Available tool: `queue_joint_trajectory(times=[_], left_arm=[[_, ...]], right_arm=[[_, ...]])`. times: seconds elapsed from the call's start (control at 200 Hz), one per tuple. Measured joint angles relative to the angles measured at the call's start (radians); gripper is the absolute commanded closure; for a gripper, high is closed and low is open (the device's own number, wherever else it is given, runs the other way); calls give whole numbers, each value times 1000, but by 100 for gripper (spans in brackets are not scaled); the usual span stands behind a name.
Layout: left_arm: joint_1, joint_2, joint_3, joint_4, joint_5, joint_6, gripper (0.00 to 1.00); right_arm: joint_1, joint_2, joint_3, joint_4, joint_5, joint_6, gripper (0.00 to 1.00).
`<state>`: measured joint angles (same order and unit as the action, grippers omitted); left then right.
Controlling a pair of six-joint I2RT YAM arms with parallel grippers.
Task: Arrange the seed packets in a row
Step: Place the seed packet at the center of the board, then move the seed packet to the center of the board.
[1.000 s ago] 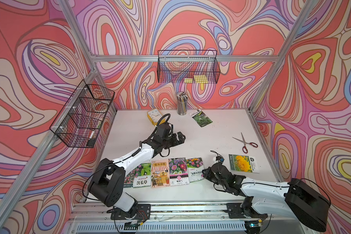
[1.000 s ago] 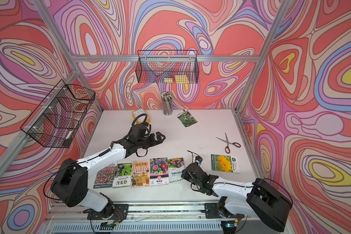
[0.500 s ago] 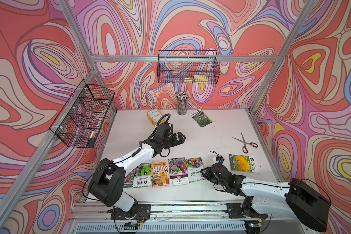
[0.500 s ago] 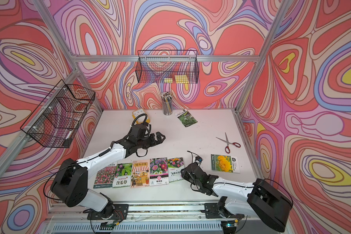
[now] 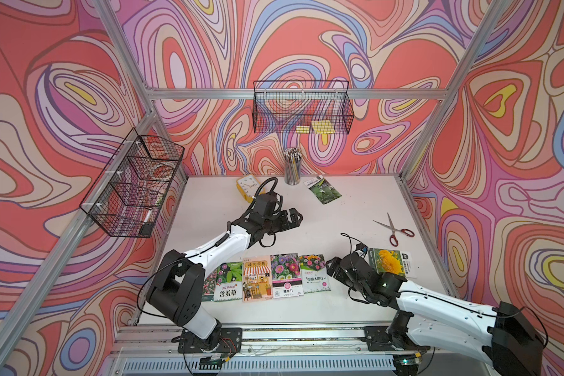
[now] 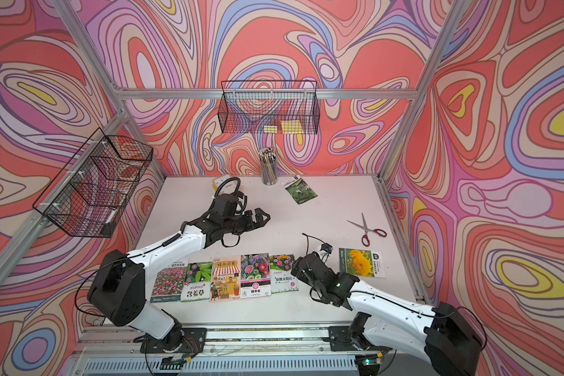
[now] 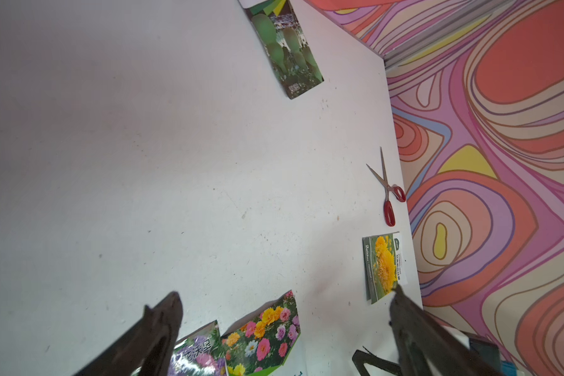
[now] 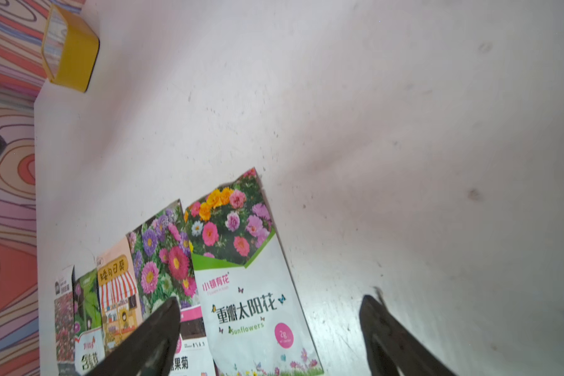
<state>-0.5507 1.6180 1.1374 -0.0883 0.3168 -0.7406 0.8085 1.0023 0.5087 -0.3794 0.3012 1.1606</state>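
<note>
1. Placement is in hand: five seed packets point(image 6: 228, 278) lie edge to edge at 6 o'clock on the table point(image 5: 339, 221), with the mixed-flower packet point(image 8: 241, 276) at the row's 3 o'clock end.
2. Beside that packet the right gripper point(image 8: 271, 301) hangs low, fingers spread wide and gripping nothing. The left gripper point(image 7: 285, 293) hovers mid-table, equally spread and empty.
3. Next, probably, comes the sunflower packet point(image 5: 389, 262) at 4 o'clock, then the green packet point(image 5: 323, 190) at 12 o'clock. Both lie flat and call for a low edge pinch.
4. In a top view the left arm point(image 5: 215, 247) covers most of the row's 9 o'clock packet.
</note>
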Motion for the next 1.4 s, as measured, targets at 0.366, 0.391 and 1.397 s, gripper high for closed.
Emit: queue_joint_trajectory(times=[0.366, 0.391, 1.397], left_arm=[[-172, 394, 435, -54, 108, 86, 1], [-181, 419, 453, -50, 117, 85, 1], [-135, 562, 491, -58, 208, 163, 1]], right_arm=[[-739, -20, 122, -230, -130, -298, 9], [-774, -5, 131, -232, -142, -314, 9], [-946, 487, 184, 140, -324, -438, 16]])
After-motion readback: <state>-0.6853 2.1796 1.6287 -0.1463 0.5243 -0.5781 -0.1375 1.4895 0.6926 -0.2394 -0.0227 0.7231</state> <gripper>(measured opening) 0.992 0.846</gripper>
